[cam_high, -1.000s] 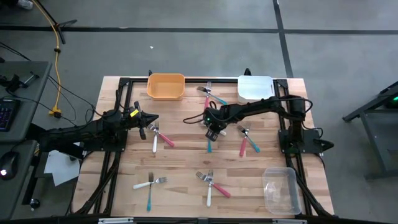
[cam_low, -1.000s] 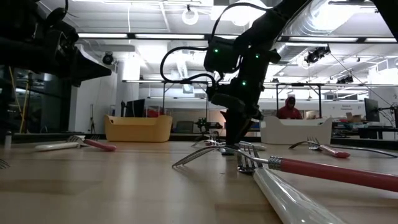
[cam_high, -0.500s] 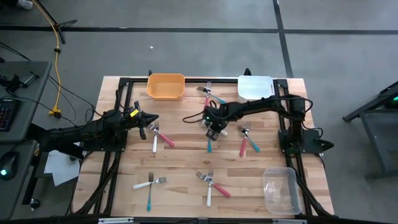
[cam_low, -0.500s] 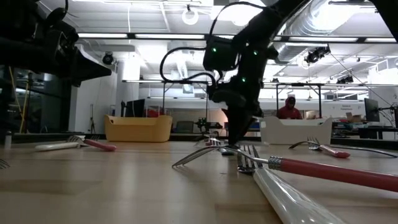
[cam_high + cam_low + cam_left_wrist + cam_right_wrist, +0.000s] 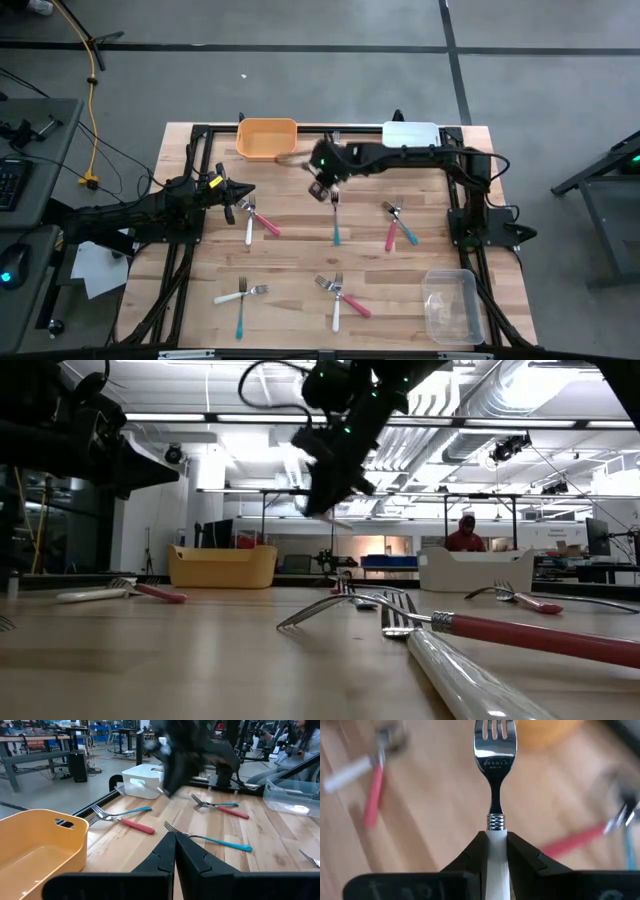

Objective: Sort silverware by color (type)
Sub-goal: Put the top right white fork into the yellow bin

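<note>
I see the right tool [image 5: 320, 186] raised above the worktop [image 5: 290, 260] near the orange bin [image 5: 266, 138], clenched on a white-handled fork [image 5: 494, 780] whose tines point forward past its fingers. The left tool [image 5: 175, 851] rests fully closed and empty at the worktop's left side. Remaining forks lie scattered on the wood, including a teal one [image 5: 336, 220] just below the right tool.

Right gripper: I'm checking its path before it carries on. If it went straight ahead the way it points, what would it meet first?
The right gripper holds a white-handled fork whose tines point toward the orange bin. Judging by the wrist view, that bin comes first, though depth is unclear.
</note>
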You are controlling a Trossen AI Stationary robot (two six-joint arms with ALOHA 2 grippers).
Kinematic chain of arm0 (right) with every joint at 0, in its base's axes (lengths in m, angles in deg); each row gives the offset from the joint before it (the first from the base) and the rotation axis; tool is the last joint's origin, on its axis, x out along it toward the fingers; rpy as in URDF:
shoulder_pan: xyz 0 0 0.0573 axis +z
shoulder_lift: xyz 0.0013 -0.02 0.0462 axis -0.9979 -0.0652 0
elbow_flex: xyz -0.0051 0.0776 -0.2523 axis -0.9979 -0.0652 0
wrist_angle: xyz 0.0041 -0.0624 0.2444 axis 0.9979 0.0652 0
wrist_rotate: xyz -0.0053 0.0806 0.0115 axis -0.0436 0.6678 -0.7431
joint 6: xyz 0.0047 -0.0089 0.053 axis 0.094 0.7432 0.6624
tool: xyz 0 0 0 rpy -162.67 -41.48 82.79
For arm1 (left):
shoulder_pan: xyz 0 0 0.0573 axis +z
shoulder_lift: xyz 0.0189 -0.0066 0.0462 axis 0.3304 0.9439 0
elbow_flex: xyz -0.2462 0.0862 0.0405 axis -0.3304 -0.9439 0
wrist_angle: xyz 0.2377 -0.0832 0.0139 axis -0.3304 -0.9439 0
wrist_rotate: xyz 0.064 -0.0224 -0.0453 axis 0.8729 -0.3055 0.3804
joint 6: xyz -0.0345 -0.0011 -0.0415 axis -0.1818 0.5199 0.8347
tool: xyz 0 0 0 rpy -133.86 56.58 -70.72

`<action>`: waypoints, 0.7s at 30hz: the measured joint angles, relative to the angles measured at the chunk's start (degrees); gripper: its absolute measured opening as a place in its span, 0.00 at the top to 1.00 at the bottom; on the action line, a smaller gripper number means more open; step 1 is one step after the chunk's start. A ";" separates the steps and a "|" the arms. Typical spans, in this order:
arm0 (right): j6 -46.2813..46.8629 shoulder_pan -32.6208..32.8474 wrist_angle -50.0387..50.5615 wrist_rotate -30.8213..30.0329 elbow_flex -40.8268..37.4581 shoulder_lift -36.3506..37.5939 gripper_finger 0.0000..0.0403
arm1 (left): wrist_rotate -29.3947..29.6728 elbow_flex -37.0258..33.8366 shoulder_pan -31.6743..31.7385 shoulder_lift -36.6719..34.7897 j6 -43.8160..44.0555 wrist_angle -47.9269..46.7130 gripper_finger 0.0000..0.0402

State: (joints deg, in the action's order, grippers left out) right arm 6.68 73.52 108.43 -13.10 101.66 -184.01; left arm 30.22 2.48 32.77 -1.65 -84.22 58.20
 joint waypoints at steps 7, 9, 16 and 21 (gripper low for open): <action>-5.17 -3.67 -0.10 -0.47 13.26 -6.71 0.89 | 0.00 0.00 0.00 -0.01 0.03 0.00 1.00; -6.55 -4.84 1.72 0.99 19.12 -10.27 0.89 | 0.00 0.00 0.00 0.01 -0.01 -0.02 1.00; -11.80 -8.14 11.26 3.92 42.86 -24.12 0.89 | 0.00 0.00 0.00 -0.01 0.03 -0.01 1.00; -11.63 -10.09 3.35 8.53 39.02 -25.57 0.89 | 0.02 0.00 0.00 0.02 -0.01 0.01 1.00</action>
State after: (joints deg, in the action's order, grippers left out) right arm -4.95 63.43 111.78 -4.57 140.68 -209.58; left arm 30.24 2.48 32.77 -1.63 -84.23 58.21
